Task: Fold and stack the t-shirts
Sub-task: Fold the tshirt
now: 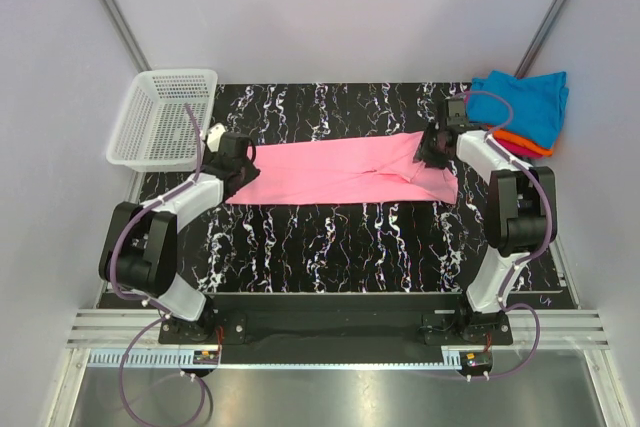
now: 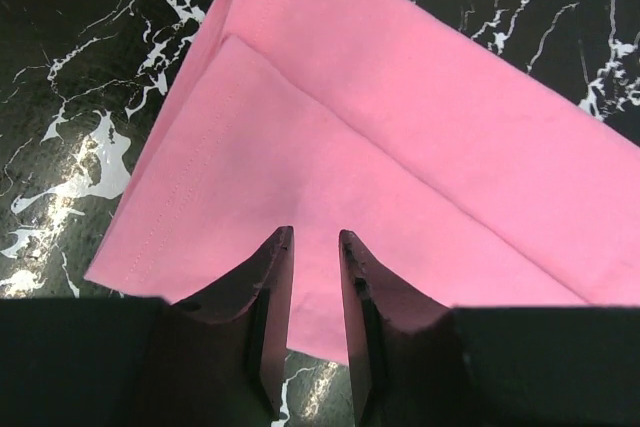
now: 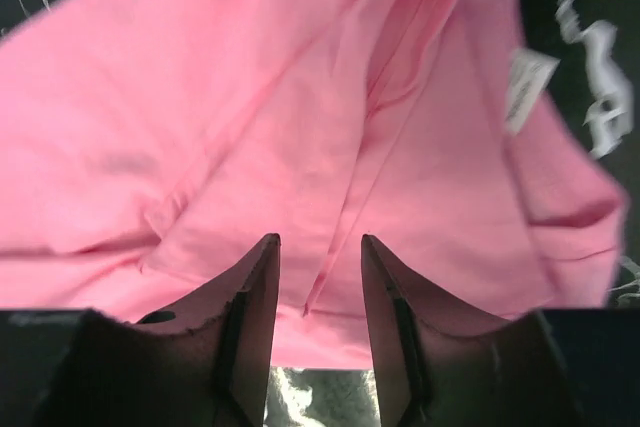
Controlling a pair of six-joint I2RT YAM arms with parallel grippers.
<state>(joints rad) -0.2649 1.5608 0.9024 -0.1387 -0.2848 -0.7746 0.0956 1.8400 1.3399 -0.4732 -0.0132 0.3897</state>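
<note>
We are looking down at a big black table [image 1: 330, 247] with white squiggly lines on it. The pink t-shirt [image 1: 330, 172] is lying flat across the middle of the table as a long band, reaching from 9 o'clock to 3 o'clock. The end at 3 o'clock is looking a bit bunched up.

A white basket [image 1: 160, 117] with lots of holes is sitting at 10 o'clock, at the far corner of the table. At 2 o'clock a little pile is resting at the other far corner. A teal-blue t-shirt [image 1: 530, 97] is lying on top, and an orange t-shirt [image 1: 520, 142] is peeking out under it.

The left gripper [image 1: 250, 169] is hanging over the 9 o'clock end of the pink t-shirt [image 2: 400, 127]. Its fingers [image 2: 270, 287] are standing a little apart and are pinching nothing. We are seeing one pink layer folded over another just past them.

The right gripper [image 1: 432, 147] is hanging over the 3 o'clock end of the pink t-shirt [image 3: 250, 97]. Its fingers [image 3: 250, 297] are standing apart too, with the wrinkly cloth showing in the gap.

A tiny white neck label [image 3: 525, 87] is showing at 2 o'clock in the right wrist view.
</note>
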